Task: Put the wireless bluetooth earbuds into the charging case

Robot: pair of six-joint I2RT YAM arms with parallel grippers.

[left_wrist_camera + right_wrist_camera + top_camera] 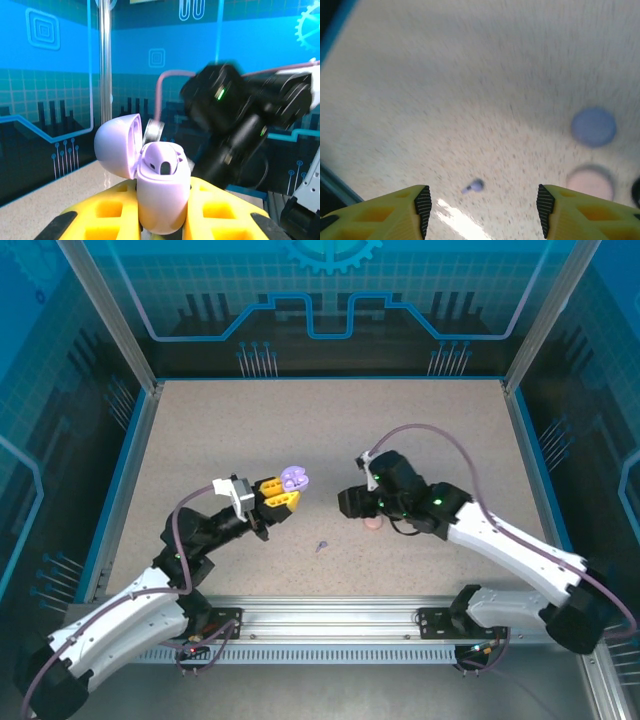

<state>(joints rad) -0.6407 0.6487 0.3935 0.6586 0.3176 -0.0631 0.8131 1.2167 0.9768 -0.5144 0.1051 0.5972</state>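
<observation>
My left gripper (287, 490) is held above the table, shut on an open lavender charging case (294, 478). In the left wrist view the case body (162, 197) stands upright between the yellow fingers (107, 212). Its lid (116, 145) is swung open to the left, and one lavender earbud (163, 164) sits in a socket. A loose lavender earbud (321, 545) lies on the table between the arms. My right gripper (483, 206) hangs open well above this earbud (474, 187), which shows blurred between and slightly ahead of the fingertips, nothing touching it.
A pink round disc case (373, 523) lies under the right wrist. The right wrist view shows a lavender-blue disc (593, 126), the pink disc (590, 182) and a dark object (636, 190) at the right edge. Blue walls and metal posts (105, 65) ring the table.
</observation>
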